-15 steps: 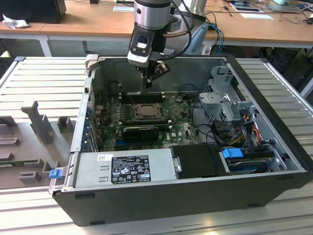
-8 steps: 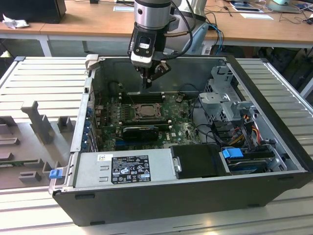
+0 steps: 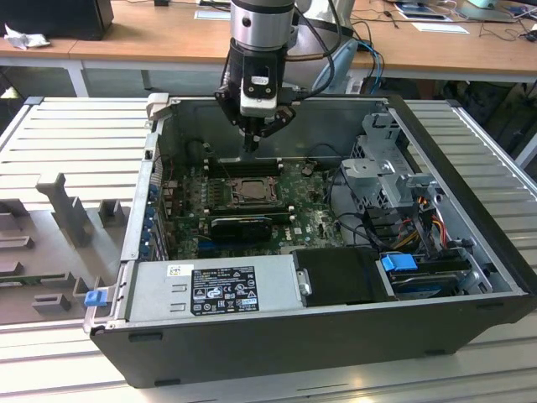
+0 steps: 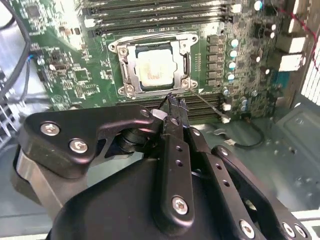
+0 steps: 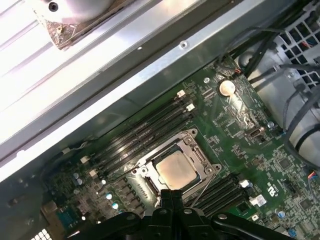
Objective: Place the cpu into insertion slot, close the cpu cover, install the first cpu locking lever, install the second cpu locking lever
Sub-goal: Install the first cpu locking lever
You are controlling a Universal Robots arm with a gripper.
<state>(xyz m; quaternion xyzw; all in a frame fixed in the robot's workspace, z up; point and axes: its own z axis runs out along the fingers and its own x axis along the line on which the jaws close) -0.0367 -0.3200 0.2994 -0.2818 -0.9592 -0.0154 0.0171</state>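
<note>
End effector [image 3: 250, 144] inside open computer case [image 3: 294, 344] on bench [image 3: 75, 134], fingers pressed together, nothing visibly clamped. In second wrist view, fingertips [image 4: 172, 106] hover just beside edge of insertion slot [image 4: 150, 67] on green motherboard [image 4: 70, 75]. cpu [image 4: 152, 70] seated flat in slot, pale top showing through window of cpu cover [image 4: 186, 62], cover lying down over it. Thin lever rod [image 4: 210, 106] angles out from socket corner near fingertips; contact with it cannot be told.

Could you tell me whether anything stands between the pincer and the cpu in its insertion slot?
Nothing visible does. The shut pincer hangs by the edge of the insertion slot, where the cpu lies framed by the cpu cover; a thin lever juts out beside its tips.
</note>
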